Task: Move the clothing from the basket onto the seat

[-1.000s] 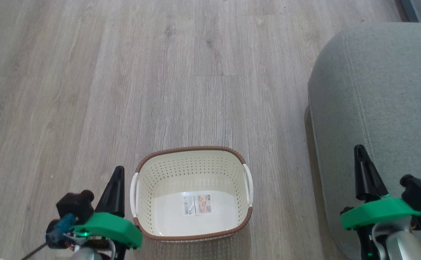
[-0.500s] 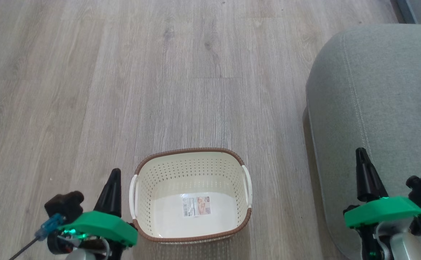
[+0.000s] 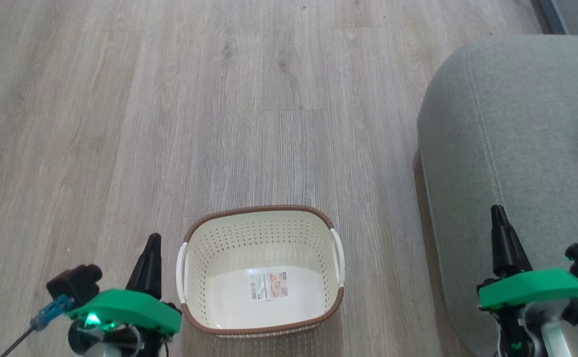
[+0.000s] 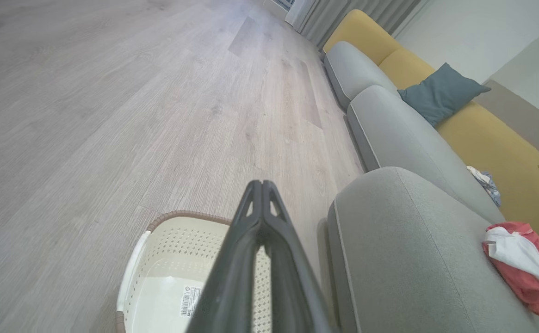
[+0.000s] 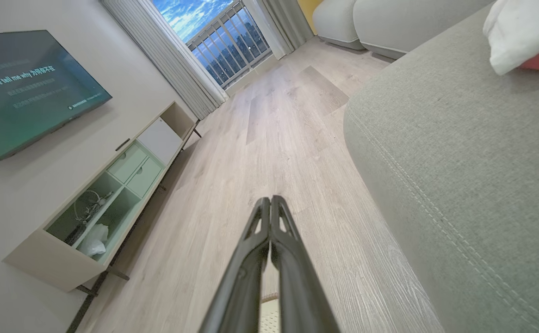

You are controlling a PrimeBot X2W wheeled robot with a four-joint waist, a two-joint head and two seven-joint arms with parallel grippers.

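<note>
Clothing is lying in a small heap on the seat, well apart from the basket. You are seeing it best from the left wrist, where a white piece is draping over a red piece toward the right of that view. From the head you are catching just a white edge of it with a sliver of red at the right border, resting on the grey-green upholstery. The basket is sitting upright on the wooden floor, near the seat's rounded corner and not touching it, and its bare bottom is showing a paper label.

Your left gripper is hovering just to the left of the basket's left handle, outside the rim. Its two dark fingers are pressing together at the tips and gripping nothing. Your right gripper is hanging over the near edge of the seat, its fingers likewise meeting at the tips with nothing between them.

From the right wrist you are looking along the seat's stitched seam toward a low cabinet and a wall screen, with the white piece showing at the top right corner
</note>
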